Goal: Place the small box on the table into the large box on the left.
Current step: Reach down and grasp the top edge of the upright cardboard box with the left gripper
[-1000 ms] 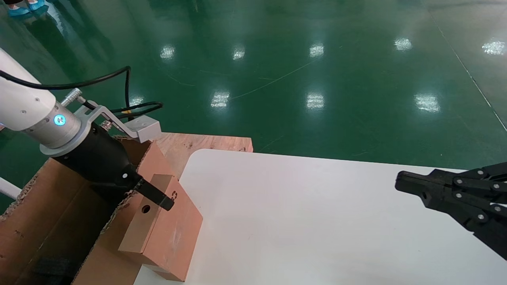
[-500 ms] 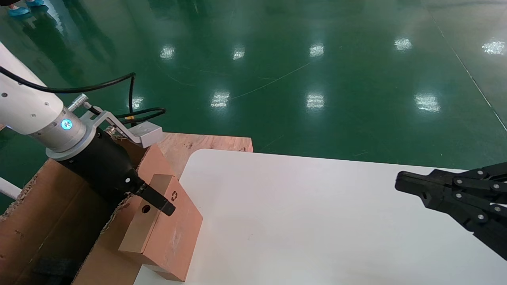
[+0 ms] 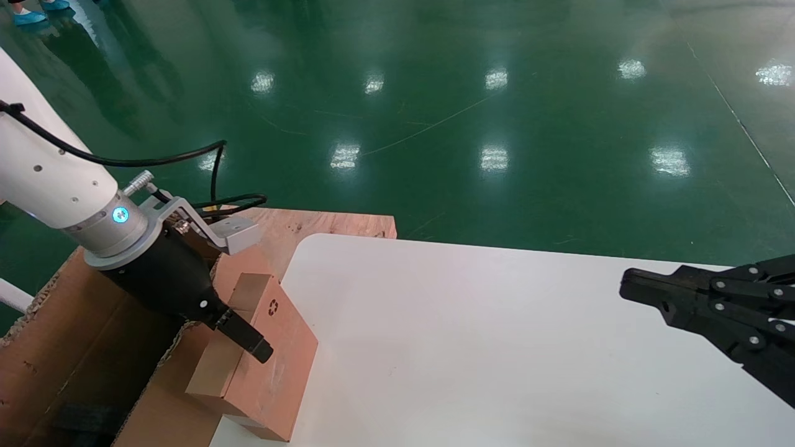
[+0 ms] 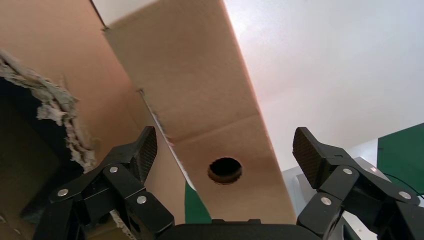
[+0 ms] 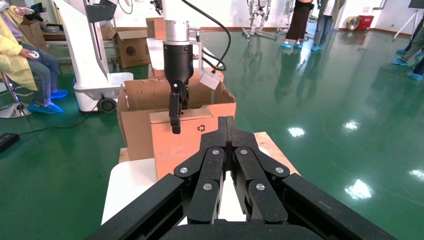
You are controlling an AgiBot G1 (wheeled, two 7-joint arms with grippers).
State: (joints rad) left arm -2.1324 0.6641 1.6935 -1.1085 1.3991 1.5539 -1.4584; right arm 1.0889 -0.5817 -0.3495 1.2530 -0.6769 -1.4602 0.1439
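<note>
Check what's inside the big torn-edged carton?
Inside the big brown torn-edged cardboard carton only dark interior and a patch of black foam show. The open left gripper and the carton's near wall hide the rest of the floor.

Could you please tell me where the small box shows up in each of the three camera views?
Head view: small box at lower left, leaning against the large box, under the left hand.
Left wrist view: fills the centre, between the open fingers.
Right wrist view: centre left, beyond the right hand.
Shared landmark: the box's recycling symbol or round hole.
</note>
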